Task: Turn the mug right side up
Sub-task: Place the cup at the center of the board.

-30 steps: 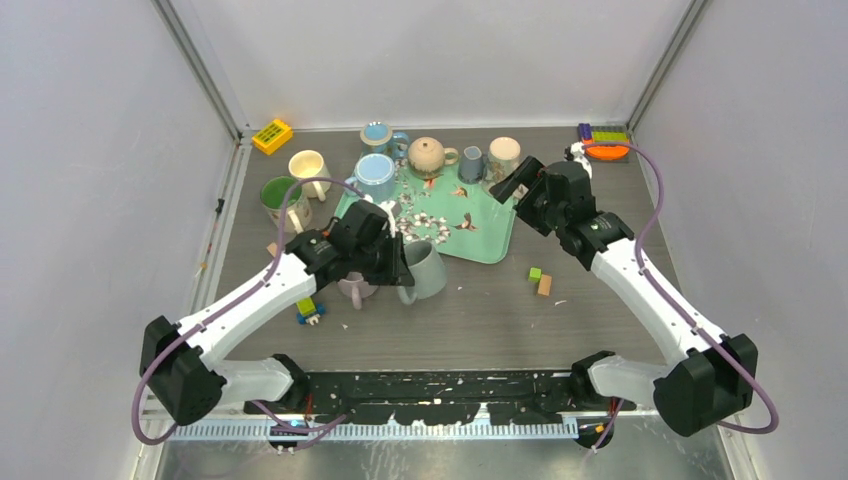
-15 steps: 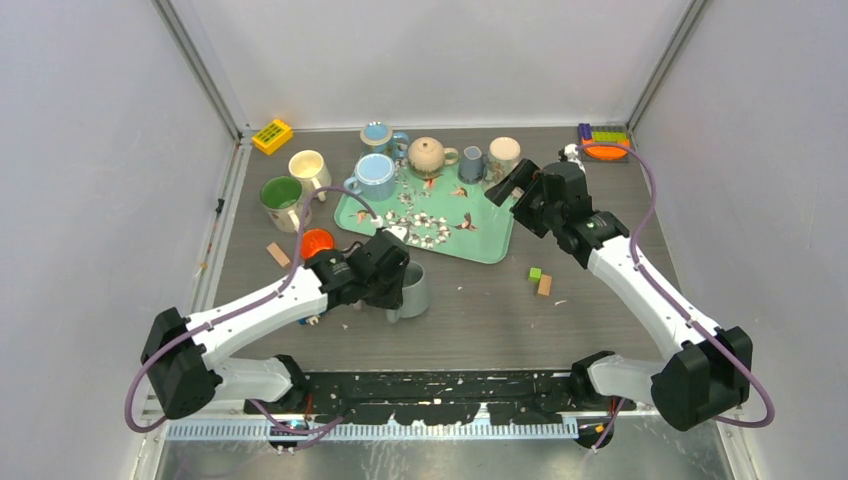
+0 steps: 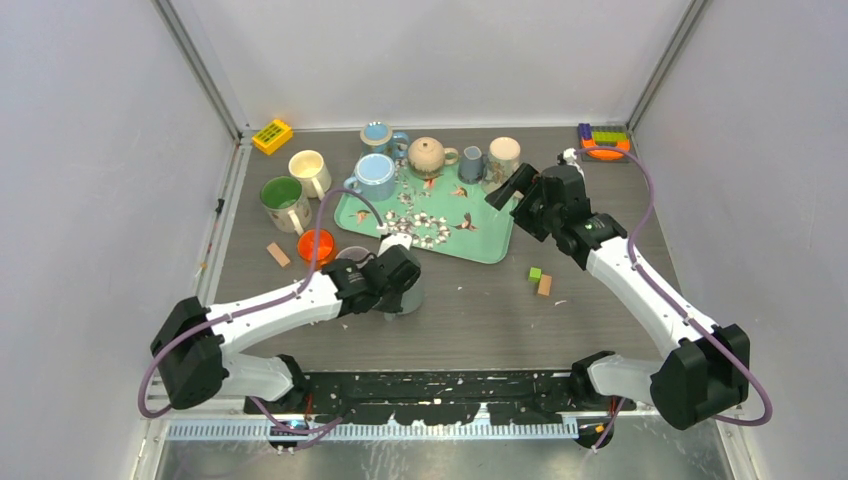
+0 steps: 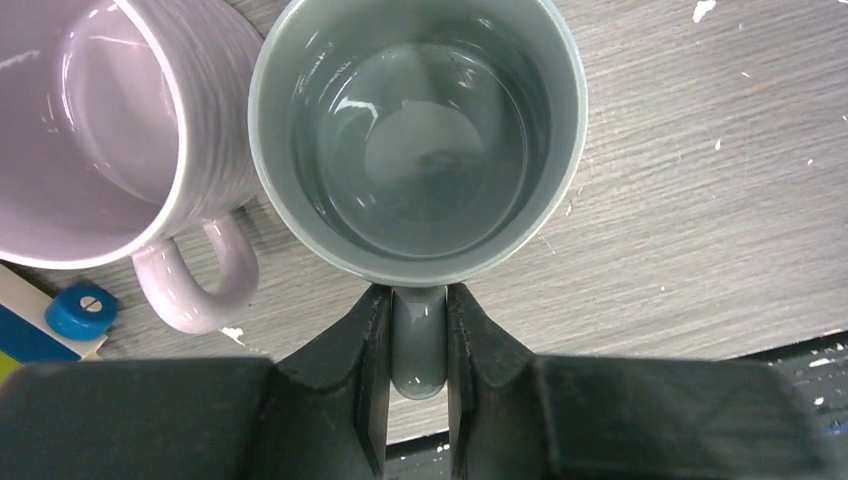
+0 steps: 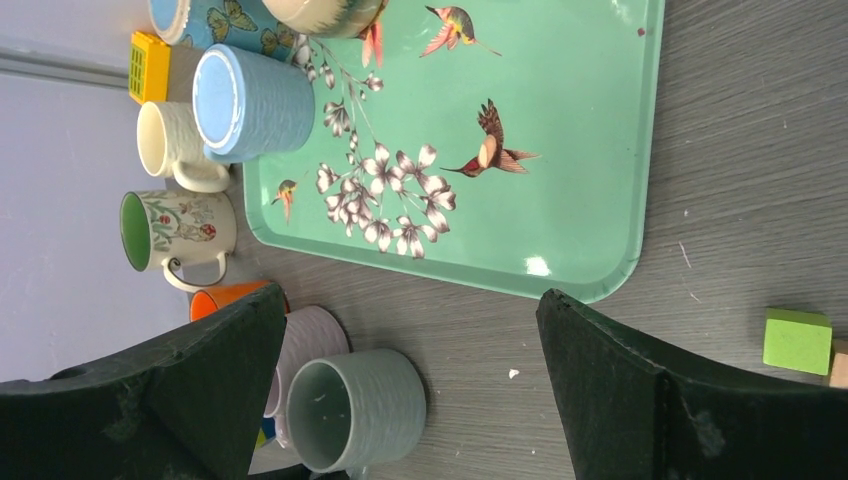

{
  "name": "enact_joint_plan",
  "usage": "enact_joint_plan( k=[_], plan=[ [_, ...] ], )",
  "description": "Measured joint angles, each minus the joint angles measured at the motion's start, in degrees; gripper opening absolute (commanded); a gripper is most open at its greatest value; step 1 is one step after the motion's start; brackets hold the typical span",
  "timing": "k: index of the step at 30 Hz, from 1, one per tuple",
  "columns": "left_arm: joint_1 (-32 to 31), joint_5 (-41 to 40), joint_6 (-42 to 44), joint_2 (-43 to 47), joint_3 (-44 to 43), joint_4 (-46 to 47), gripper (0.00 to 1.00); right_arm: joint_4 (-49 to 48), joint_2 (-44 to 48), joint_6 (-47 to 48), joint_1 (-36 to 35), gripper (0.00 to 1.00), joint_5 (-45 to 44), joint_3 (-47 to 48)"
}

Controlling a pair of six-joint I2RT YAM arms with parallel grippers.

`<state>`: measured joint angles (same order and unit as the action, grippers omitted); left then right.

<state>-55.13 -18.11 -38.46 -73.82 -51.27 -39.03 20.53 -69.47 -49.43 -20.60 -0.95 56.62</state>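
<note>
The grey mug (image 3: 411, 299) stands mouth up on the table in front of the green tray. In the left wrist view I look straight down into its empty bowl (image 4: 415, 140). My left gripper (image 3: 392, 290) is shut on the mug's handle (image 4: 417, 340), one finger on each side. The right wrist view shows the mug (image 5: 355, 408) from the side, upright, with its shadow on the table. My right gripper (image 3: 508, 187) is open and empty, hovering above the tray's right corner, far from the mug.
A lilac mug (image 4: 100, 130) stands touching the grey mug's left side. An orange cup (image 3: 316, 244) is behind it. The green tray (image 3: 480, 240) holds a blue mug (image 3: 375, 175) and a teapot (image 3: 427, 153). Small blocks (image 3: 540, 280) lie at right.
My left arm has brought the grey mug down and slightly toward the near edge. The right arm has barely moved.
</note>
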Motion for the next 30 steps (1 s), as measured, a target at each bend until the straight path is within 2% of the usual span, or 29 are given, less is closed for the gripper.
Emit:
enact_joint_plan(
  k=[11, 20, 23, 30],
  plan=[
    [0.26, -2.34, -0.48, -6.51, 0.94, 4.57, 0.01, 0.11, 0.0, 0.92, 0.22, 1.0, 0.02, -0.07],
    [2.64, -2.19, -0.57, -7.78, 0.31, 6.23, 0.09, 1.01, -0.2, 3.13, 0.85, 1.0, 0.0, -0.04],
    [3.26, -1.73, -0.46, -7.93, 0.11, 6.29, 0.14, 1.36, -0.79, 3.67, 0.96, 1.0, 0.02, 0.0],
    [3.76, -0.87, -0.04, -7.85, 0.02, 6.05, 0.35, 2.32, -1.6, 5.46, 1.22, 1.0, -0.28, 0.2]
  ],
)
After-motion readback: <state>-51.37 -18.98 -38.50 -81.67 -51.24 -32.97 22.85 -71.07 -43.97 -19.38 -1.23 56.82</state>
